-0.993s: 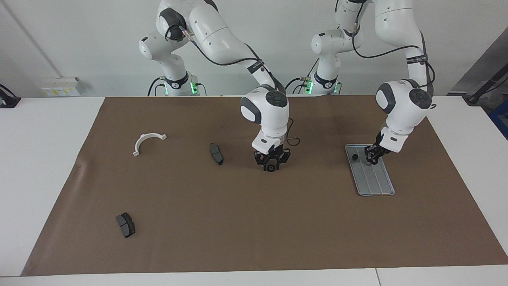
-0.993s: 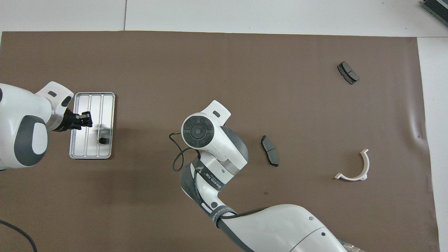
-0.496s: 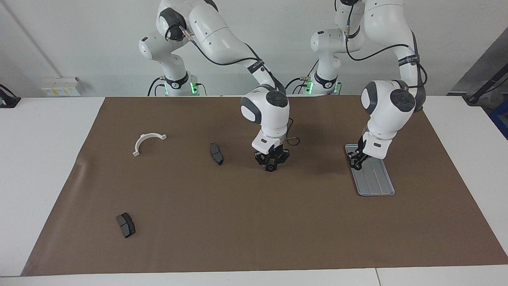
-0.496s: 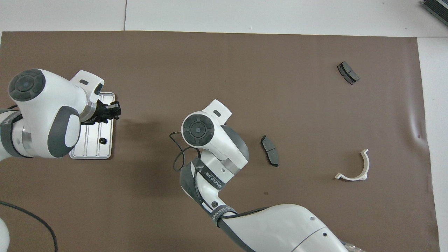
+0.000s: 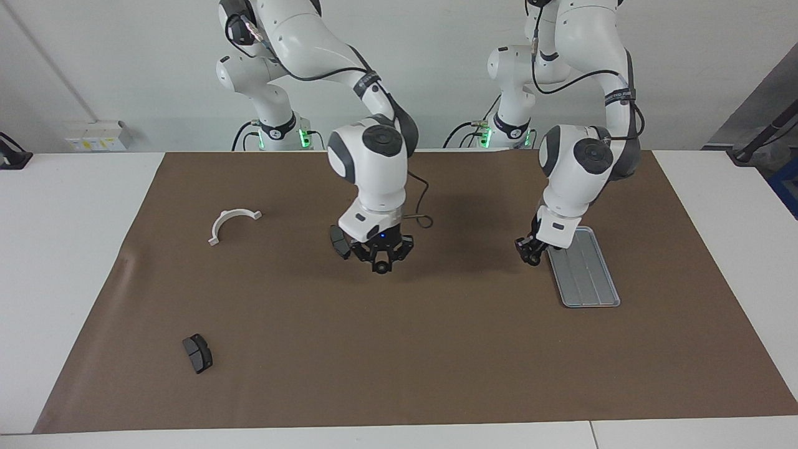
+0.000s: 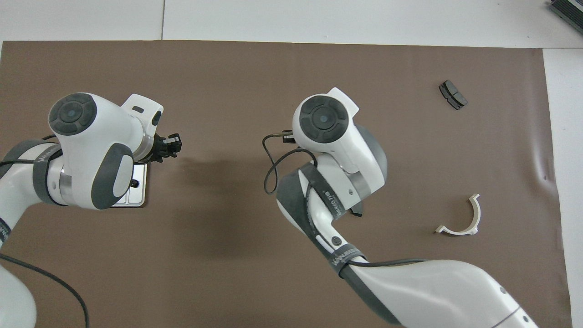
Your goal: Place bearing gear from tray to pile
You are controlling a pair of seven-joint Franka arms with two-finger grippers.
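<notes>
The silver-grey tray (image 5: 589, 277) lies toward the left arm's end of the mat; in the overhead view only a corner of the tray (image 6: 137, 196) shows under the arm. One small black bearing gear (image 6: 133, 183) rests in it. My left gripper (image 5: 530, 254) (image 6: 174, 145) hangs just off the tray's edge, toward the table's middle, shut on a small dark part that looks like a bearing gear. My right gripper (image 5: 381, 267) is shut on a round black bearing gear (image 5: 380, 269), raised over the mat near a brake pad (image 5: 338, 241). The overhead view hides the right gripper under its own wrist.
The pile is scattered: a white half-ring bracket (image 5: 232, 222) (image 6: 462, 219) and a second brake pad (image 5: 197, 353) (image 6: 452, 94) lie toward the right arm's end. A brown mat (image 5: 399, 362) covers the table. A black cable loops off the right wrist.
The right gripper closed on its gear and lifted it off the mat. The left gripper lifted off the tray and moved toward the middle.
</notes>
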